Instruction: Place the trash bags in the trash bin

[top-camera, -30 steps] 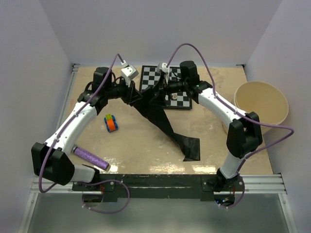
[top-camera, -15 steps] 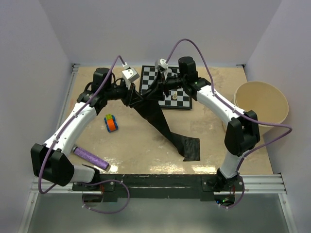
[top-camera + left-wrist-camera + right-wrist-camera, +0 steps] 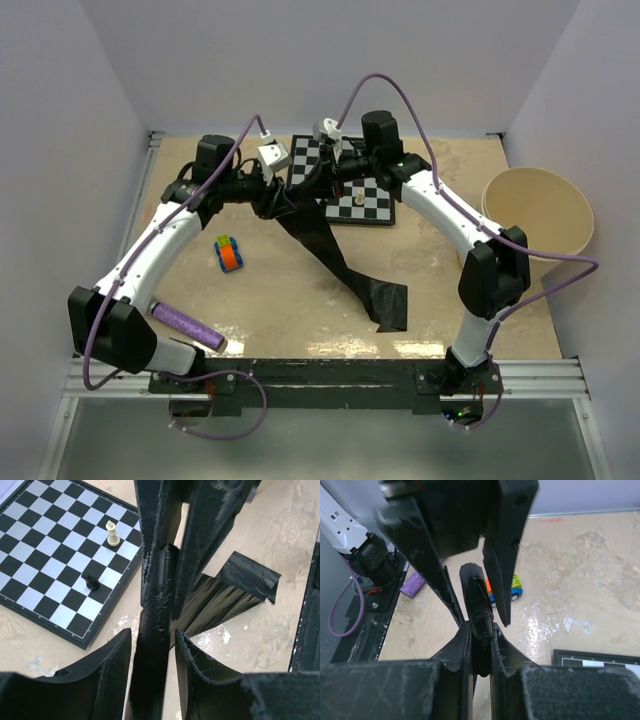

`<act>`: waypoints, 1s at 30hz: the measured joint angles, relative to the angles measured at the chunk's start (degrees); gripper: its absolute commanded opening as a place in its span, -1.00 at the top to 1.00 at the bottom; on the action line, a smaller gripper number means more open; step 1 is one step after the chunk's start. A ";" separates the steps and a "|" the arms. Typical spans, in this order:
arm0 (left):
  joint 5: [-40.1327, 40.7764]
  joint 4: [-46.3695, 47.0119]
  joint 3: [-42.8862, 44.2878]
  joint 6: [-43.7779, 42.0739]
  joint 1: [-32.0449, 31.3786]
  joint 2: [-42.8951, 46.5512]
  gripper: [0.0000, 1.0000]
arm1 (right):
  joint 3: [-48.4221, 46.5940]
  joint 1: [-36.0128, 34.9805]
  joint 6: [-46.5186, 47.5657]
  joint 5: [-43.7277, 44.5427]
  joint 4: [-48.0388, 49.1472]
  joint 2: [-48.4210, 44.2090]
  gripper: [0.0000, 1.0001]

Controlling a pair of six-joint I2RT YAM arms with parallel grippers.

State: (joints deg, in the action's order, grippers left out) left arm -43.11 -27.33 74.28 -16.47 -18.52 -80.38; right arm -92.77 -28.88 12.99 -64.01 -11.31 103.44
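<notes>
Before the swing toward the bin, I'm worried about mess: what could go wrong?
1. The loose tail of the trash bag hangs beside the chessboard; dragging it could topple the white piece or black piece.
2. The right claw alone pinches the rolled part, the left claw open around it: it may slip.

White arm links (image 3: pixel 160 245), black joints (image 3: pixel 497 280), purple cables (image 3: pixel 374 77).

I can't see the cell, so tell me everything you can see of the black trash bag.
The trash bag is thin glossy black film, wrinkled, bunched into a rope up top. The right hand pinches that rope; the left hand stands open around it. Below, it trails down, its flat end lying on the table.
</notes>
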 measured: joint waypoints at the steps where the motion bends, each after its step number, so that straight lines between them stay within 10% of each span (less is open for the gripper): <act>1: -0.04 -0.79 0.70 -1.16 0.00 -0.72 0.16 | -0.87 -0.15 0.87 0.00 -0.72 0.02 1.00; 13: -1.86 -6.16 6.69 -7.37 -0.02 -4.13 0.11 | -1.88 -0.70 4.85 1.55 -4.50 0.04 1.00; 19: -3.56 -9.38 8.02 -10.40 -0.04 -4.52 0.66 | -1.88 -0.70 5.16 1.70 -4.72 0.04 1.00; 24: -4.68 -11.39 9.53 -11.58 -0.13 -6.16 1.00 | -1.81 -0.55 4.02 3.08 -5.38 0.02 0.01; 30: -5.27 -9.79 9.55 -6.67 -0.13 -6.36 1.00 | 1.55 2.25 1.62 5.38 -2.62 -2.08 -0.28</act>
State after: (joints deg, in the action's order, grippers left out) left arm -48.38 -37.12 83.83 -23.14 -18.65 -86.74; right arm -91.22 -26.63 14.61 -58.63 -13.93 101.36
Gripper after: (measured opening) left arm 0.153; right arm 0.599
